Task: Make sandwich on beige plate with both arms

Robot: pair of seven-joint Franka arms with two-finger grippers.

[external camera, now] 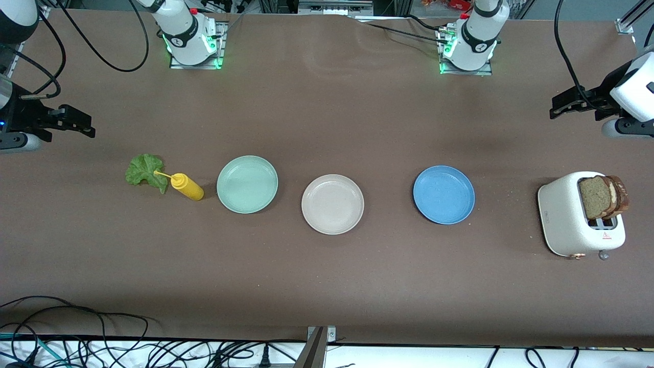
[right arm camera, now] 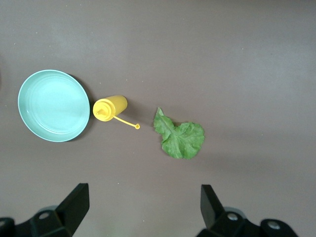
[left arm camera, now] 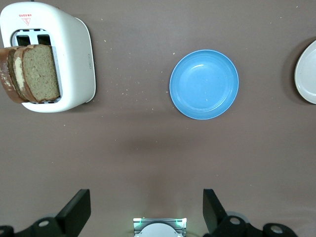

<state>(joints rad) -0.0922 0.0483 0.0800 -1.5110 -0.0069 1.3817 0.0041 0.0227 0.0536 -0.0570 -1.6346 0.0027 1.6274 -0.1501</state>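
Note:
The beige plate [external camera: 332, 204] lies empty mid-table; its edge shows in the left wrist view [left arm camera: 308, 74]. Two brown bread slices [external camera: 603, 197] [left arm camera: 39, 71] stand in a white toaster [external camera: 567, 214] [left arm camera: 74, 49] at the left arm's end. The green lettuce leaf [external camera: 145, 171] [right arm camera: 180, 137] lies on the table at the right arm's end. My left gripper [external camera: 554, 110] [left arm camera: 146, 210] is open and empty, up over bare table near the toaster. My right gripper [external camera: 91, 127] [right arm camera: 143, 207] is open and empty, up over bare table near the lettuce.
A yellow squeeze bottle [external camera: 187, 186] [right arm camera: 109, 107] lies between the lettuce and a mint-green plate [external camera: 247, 184] [right arm camera: 53, 105]. A blue plate [external camera: 443, 194] [left arm camera: 204, 84] lies between the beige plate and the toaster. Cables run along the table edge nearest the front camera.

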